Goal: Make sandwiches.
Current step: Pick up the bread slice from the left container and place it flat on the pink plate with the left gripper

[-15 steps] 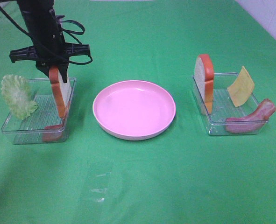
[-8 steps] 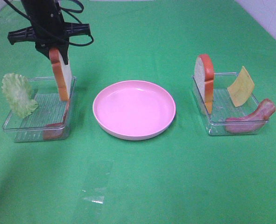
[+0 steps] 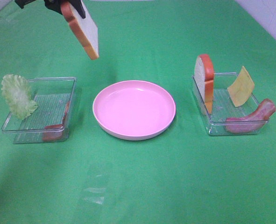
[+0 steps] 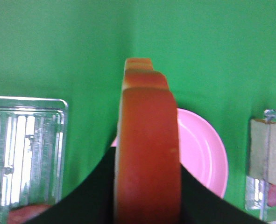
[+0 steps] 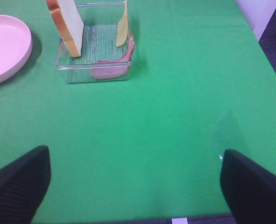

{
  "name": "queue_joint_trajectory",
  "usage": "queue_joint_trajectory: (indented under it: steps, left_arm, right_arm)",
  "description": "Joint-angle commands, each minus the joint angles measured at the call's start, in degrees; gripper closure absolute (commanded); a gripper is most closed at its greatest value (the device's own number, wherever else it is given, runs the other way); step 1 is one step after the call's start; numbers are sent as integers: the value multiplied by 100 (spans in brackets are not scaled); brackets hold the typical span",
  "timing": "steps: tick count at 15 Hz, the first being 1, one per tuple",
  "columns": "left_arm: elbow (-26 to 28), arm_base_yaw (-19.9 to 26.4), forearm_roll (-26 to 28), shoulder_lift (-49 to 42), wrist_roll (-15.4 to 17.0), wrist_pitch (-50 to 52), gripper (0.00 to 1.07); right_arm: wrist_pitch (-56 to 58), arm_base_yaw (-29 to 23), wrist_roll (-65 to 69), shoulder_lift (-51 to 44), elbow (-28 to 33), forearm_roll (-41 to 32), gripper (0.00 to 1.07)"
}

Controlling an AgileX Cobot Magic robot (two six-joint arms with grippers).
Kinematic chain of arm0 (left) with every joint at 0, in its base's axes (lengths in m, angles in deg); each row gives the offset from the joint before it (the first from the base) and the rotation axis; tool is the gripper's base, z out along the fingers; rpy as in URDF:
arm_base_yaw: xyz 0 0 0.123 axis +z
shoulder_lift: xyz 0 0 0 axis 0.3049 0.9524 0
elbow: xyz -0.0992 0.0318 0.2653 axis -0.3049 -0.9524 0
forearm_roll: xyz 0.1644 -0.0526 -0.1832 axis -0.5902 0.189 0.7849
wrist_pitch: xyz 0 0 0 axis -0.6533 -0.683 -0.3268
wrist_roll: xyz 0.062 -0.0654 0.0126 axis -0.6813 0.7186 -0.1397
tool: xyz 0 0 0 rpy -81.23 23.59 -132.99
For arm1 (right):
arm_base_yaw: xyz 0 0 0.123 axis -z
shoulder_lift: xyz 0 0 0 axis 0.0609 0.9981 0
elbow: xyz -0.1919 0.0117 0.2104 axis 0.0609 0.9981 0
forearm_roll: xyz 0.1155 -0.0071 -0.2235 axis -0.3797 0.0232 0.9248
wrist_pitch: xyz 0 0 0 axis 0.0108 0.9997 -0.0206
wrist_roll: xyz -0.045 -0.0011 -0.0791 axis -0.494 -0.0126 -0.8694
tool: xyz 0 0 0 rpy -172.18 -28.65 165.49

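One bread slice (image 3: 84, 30) is gripped aloft in the left hand (image 4: 147, 198), right hand (image 5: 135, 184) wide; the plate (image 3: 134, 109) holds nothing yet.

A bright green cloth (image 3: 184, 28) is covering the whole surface (image 3: 175, 186), lying smooth and running out of the exterior high view on every side but the far corners. A white wall (image 3: 271, 18) is showing past the far right corner, and in the right wrist view a dark grey floor (image 5: 274, 58) is showing beyond the cloth's right edge. Even, soft light is falling from above, glinting off a faint glossy patch (image 3: 96, 185) near the front of the cloth.
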Motion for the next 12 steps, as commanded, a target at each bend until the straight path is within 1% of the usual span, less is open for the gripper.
queue_joint_trajectory:
  steps: [1,3,4,5,6,8,10,12]
  left_arm:
    - [6,-40,968,201,-470,-120,88]
    - [6,-92,1713,521,-848,-138,88]
    - [6,-178,1931,699,-1008,-155,88]
    - [6,-315,2023,894,-1134,-132,88]
    - [6,-533,2028,1140,-1152,-97,88]
    - [6,-791,2011,1444,-1152,-40,88]
    - [6,-945,2005,1673,-1152,74,88]
    - [6,-991,1982,1765,-1152,218,88]
  right_arm:
    - [-11,23,-29,-109,17,6,11]
    - [-11,23,-29,-109,17,6,11]
    - [-11,23,-29,-109,17,6,11]
    - [-11,23,-29,-109,17,6,11]
    - [-11,23,-29,-109,17,6,11]
    - [-11,23,-29,-109,17,6,11]
    - [-11,23,-29,-109,17,6,11]
    - [-11,23,-29,-109,17,6,11]
